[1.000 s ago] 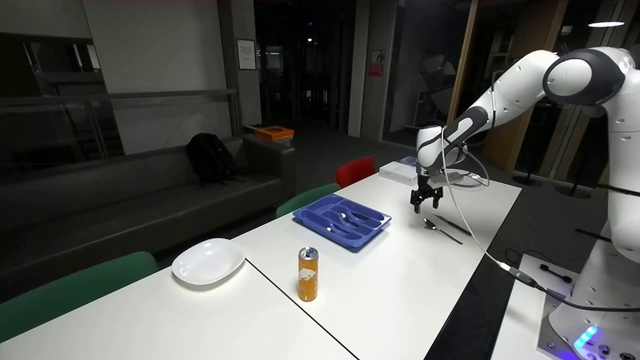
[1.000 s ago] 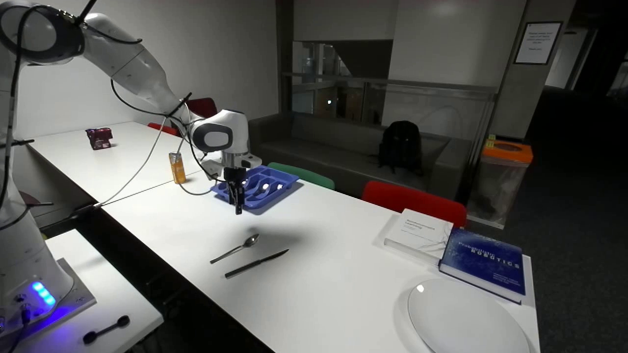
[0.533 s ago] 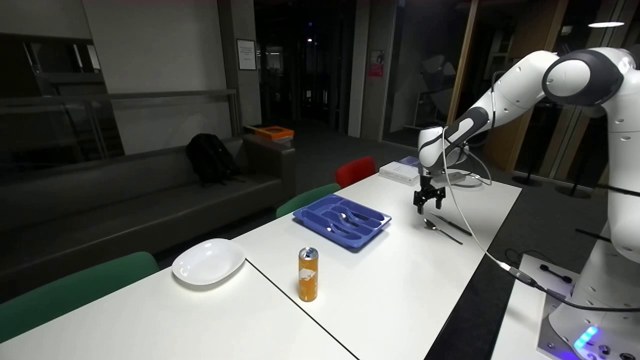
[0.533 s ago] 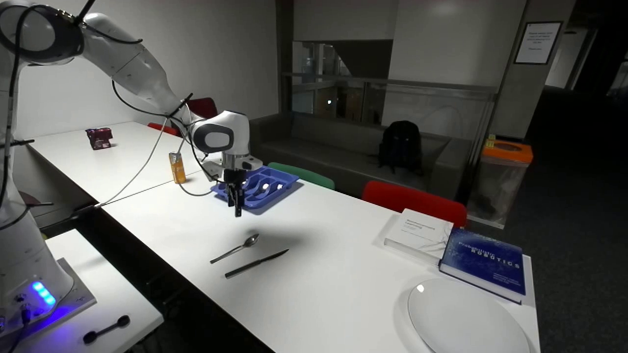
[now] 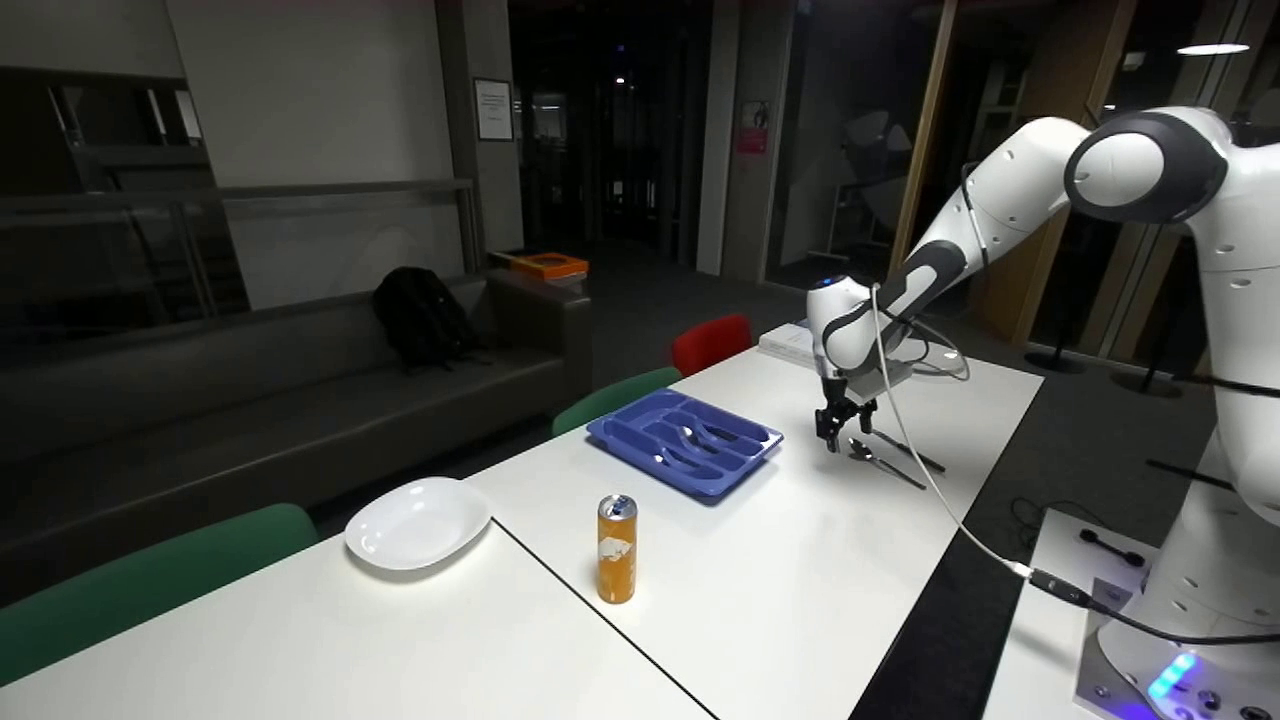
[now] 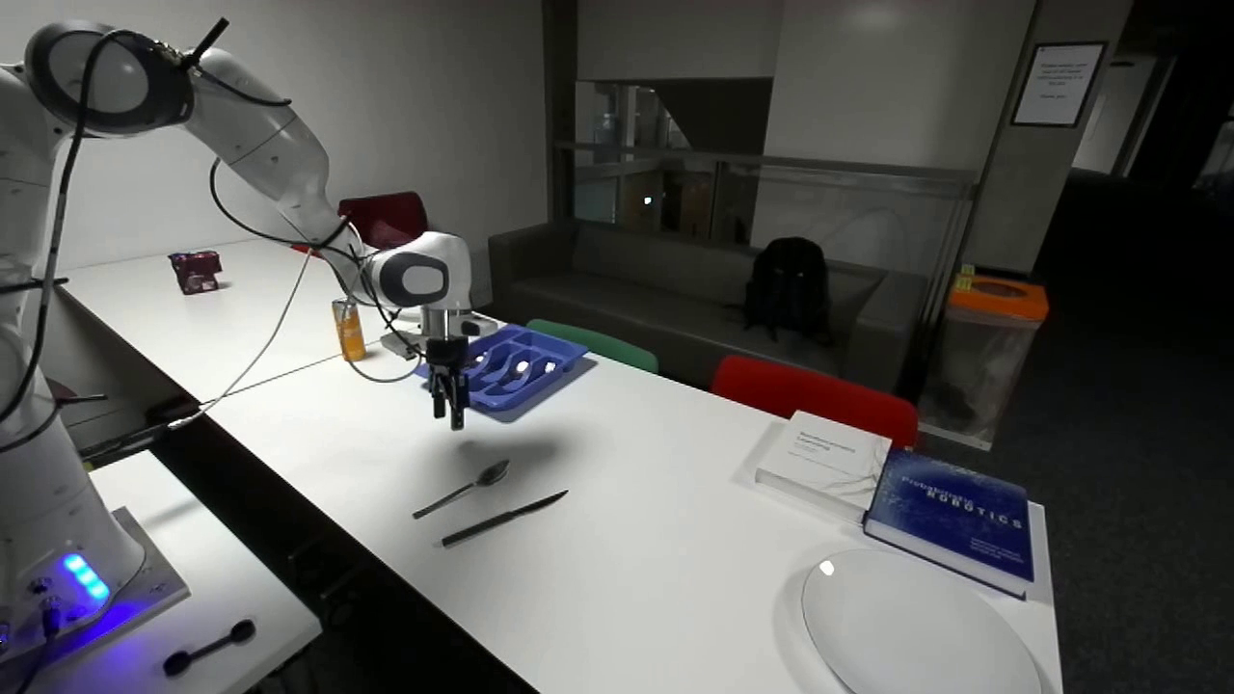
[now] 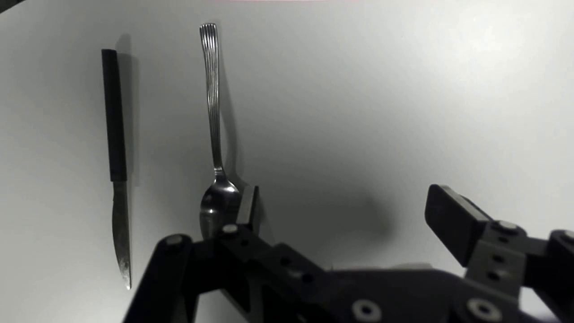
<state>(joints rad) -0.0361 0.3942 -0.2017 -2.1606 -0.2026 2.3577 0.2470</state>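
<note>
My gripper [image 7: 343, 202] is open with nothing between its fingers. It hangs above the white table, as both exterior views show it [image 5: 849, 437] [image 6: 448, 419]. A silver spoon [image 7: 213, 98] with a ridged handle is nearest. In the wrist view the left finger overlaps part of the spoon's bowl; the gripper is above it, apart from it. A knife [image 7: 115, 121] with a black handle lies left of the spoon, roughly parallel. The spoon [image 6: 468, 490] and knife [image 6: 503, 519] lie flat on the table. A blue cutlery tray [image 5: 648, 468] holding several utensils stands beyond the gripper.
An orange can [image 5: 616, 550] stands near the table seam, and a white bowl [image 5: 418, 523] lies past it. A white book [image 6: 824, 458], a blue book [image 6: 950, 520] and a white plate [image 6: 916, 622] are at the far end. A cable [image 5: 915, 465] hangs from the arm.
The arm has come down, and the gripper is lower in both exterior views. It stays open. The spoon, knife and tray have not moved.
</note>
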